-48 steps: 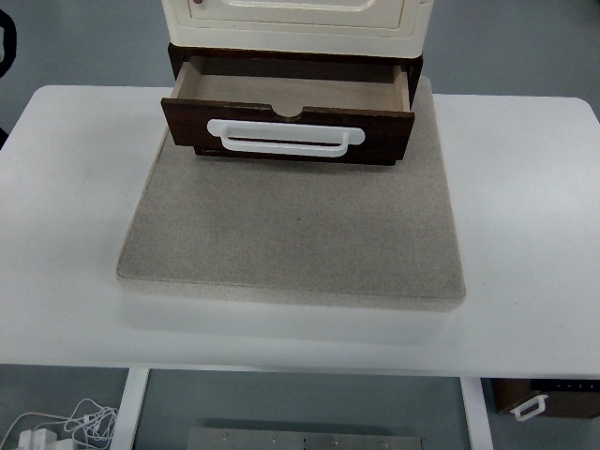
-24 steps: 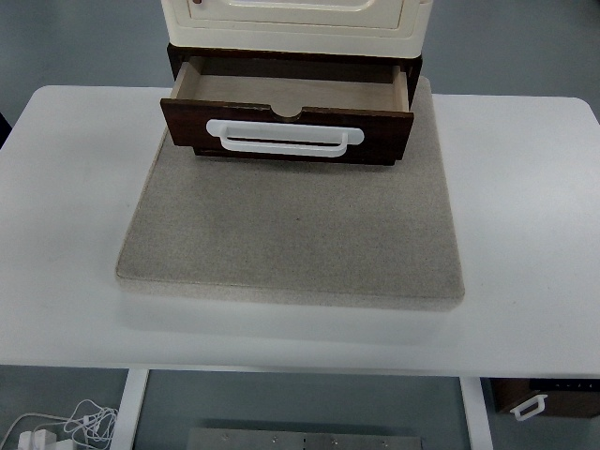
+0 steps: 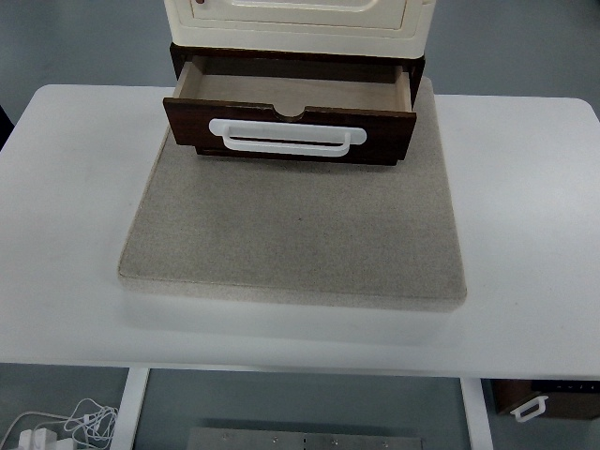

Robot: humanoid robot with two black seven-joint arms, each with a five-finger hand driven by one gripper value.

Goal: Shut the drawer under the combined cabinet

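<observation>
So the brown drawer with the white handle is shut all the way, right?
Not quite. The brown drawer with the white handle is pulled open, not shut; the top view shows its empty inside below the cream cabinet.

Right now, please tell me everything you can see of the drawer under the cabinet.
The drawer is dark brown, wood by the look, with a lighter tan inside that appears empty. Its front has a small half-round notch in the top edge and a long white handle fixed across it. It stands pulled out, level, from the dark base below the cream cabinet, over the grey mat. No hand touches it.
</observation>
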